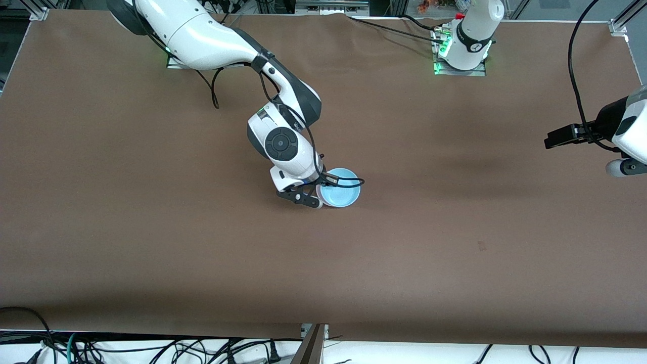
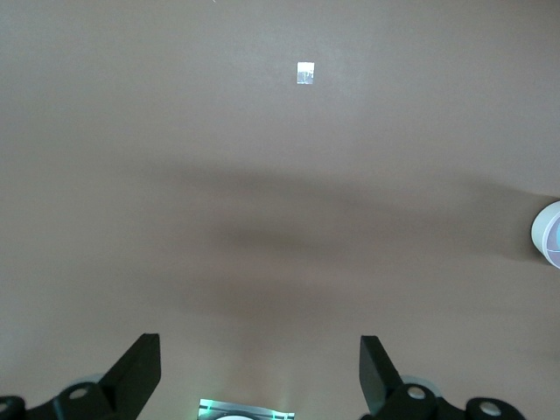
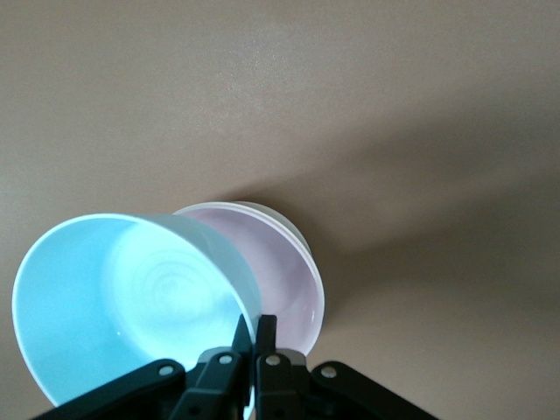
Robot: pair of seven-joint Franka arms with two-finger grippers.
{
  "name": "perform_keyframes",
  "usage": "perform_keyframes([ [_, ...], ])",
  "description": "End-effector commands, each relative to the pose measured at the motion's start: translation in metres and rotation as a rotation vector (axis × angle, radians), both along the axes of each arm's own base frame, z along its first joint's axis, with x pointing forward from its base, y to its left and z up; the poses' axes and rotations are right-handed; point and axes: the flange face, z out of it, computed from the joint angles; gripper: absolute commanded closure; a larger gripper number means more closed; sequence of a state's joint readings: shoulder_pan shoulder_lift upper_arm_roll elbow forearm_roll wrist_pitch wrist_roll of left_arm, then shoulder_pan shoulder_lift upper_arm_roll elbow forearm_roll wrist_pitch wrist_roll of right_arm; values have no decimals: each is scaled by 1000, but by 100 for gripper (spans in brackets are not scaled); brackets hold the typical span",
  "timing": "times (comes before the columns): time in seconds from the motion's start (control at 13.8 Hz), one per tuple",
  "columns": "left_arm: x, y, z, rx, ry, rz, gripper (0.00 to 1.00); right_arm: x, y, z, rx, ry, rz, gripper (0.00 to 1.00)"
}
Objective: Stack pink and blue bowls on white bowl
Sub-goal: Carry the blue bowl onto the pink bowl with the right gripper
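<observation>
With the pale pink smooth round bowl (image 3: 293, 280) already nested in what looks like the glossy white round bowl (image 3: 284, 219), of which only a thin rim edge shows beneath it, roughly half done. Left to do: seating the light sky-blue smooth round bowl (image 3: 131, 306) on top. Held aloft at a tilt just above and beside the pink bowl, not yet lowered into it; in the front view, hiding the stack almost wholly, so no telling there how well centred over it.

Right tool (image 3: 254, 337) clamped on the blue bowl's rim, one finger inside the wall and one outside, fingers drawn nearly together on the thin wall. Hanging over the stack on the brown tabletop (image 1: 455, 227), about midway across. Likely next: levelling the blue bowl over the pink bowl, lowering, then letting go; with a rim pinch and a tilt like this, some risk of the bowl landing askew on the pink rim.

Left tool (image 2: 259, 372) spread wide apart, holding nothing, over bare tabletop well away from the stack toward the left arm's end, waiting. From its wrist view, just a sliver of the stack at the picture's edge.
</observation>
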State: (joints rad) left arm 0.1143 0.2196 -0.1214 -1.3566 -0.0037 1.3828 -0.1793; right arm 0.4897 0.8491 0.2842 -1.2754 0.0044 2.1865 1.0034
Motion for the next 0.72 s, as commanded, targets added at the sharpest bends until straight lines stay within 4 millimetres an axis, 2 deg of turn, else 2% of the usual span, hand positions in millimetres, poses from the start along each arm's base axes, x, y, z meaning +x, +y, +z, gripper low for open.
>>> perform_keyframes([
  [0.0, 2, 3, 6, -17, -3, -17, 0, -1, 1, 1, -6, 14, -12, 100],
  [0.22, 2, 3, 6, -17, -3, -17, 0, -10, -5, -17, -36, 40, 6, 100],
  [0.65, 3, 3, 6, -19, -4, -16, 0, -11, -6, -18, -36, 48, -7, 100],
])
